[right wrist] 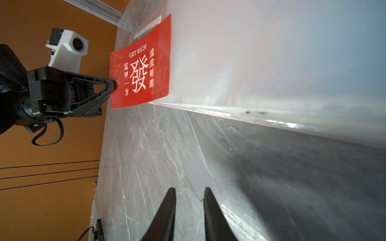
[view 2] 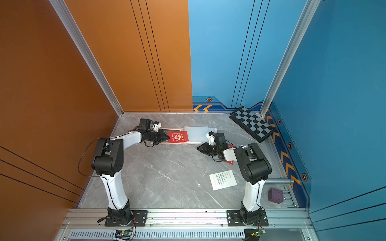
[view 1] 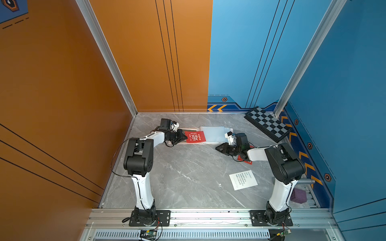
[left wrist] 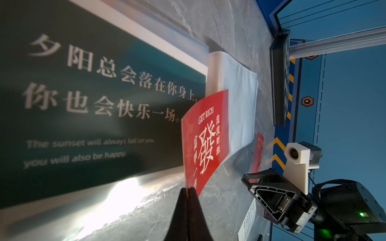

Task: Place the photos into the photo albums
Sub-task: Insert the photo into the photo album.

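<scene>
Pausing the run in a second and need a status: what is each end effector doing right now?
Left end effector: closed, pinching the edge of the red card.
Right end effector: partly open, holding nothing.

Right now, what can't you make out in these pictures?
Second red card: both top views, mostly under the right arm.
White card: both top views, print too small to read.
Green card: left wrist view, blurred, cut off by the picture's edge.
Album: cover drawing shows in no view.
Red card: right wrist view, glare hides whether its far edge is inside a sleeve.
</scene>
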You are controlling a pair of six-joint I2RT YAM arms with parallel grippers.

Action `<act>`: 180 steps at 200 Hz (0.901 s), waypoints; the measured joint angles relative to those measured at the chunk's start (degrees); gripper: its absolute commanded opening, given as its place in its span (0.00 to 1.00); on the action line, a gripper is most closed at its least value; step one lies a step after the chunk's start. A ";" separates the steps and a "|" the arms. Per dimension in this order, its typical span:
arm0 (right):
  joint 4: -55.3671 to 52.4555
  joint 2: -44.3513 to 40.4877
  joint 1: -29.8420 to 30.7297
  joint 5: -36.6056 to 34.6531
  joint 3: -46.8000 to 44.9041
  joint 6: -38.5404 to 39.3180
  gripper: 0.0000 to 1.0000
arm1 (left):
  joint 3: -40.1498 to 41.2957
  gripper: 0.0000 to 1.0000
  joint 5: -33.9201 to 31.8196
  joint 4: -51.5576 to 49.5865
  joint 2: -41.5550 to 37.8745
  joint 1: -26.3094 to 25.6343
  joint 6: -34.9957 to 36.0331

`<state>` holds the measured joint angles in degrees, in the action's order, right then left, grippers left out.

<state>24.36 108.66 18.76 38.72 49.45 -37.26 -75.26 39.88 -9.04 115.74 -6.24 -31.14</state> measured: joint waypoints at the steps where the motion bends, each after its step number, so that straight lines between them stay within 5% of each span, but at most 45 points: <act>1: 0.00 0.00 0.00 0.00 0.02 0.00 0.26 | -0.07 0.00 -0.02 -0.09 0.04 -0.02 0.04; 73: -0.90 0.00 0.00 0.00 0.50 0.00 0.26 | -4.04 0.00 -1.33 -4.00 1.60 -1.44 0.31; 122: -1.05 0.00 0.07 0.00 0.66 0.00 0.26 | -7.87 0.14 -2.45 -6.21 3.67 -2.47 0.52; 180: -1.27 0.00 0.11 0.00 0.66 0.00 0.26 | -12.24 0.20 -3.98 -9.70 5.97 -4.42 1.20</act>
<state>23.09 108.66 18.87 38.72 50.11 -37.26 -87.50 35.90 -18.74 121.71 -10.66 -29.93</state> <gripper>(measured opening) 0.260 0.194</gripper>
